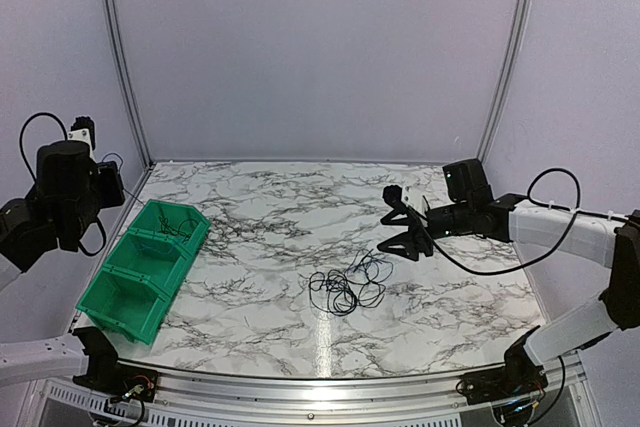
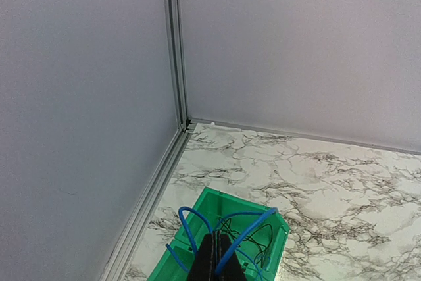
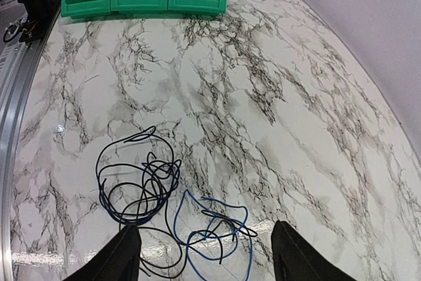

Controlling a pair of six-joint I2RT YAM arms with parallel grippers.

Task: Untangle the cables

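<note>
The cables (image 1: 345,287) lie in a loose tangle on the marble table, right of centre. In the right wrist view a black and dark-blue bunch (image 3: 135,182) sits beside a looser blue loop (image 3: 217,228). My right gripper (image 3: 205,226) hangs open just above them, nothing between its fingers; from the top it (image 1: 398,219) is up and right of the tangle. My left gripper (image 2: 222,238) is shut on a looped blue cable (image 2: 250,228), held above the far compartment of the green bin (image 2: 214,194). Thin black cable (image 2: 260,245) lies in that compartment.
The green three-compartment bin (image 1: 125,312) stands along the table's left side. The left arm (image 1: 65,192) is raised at the far left by the wall. Metal rails edge the table, and grey walls close the back and sides.
</note>
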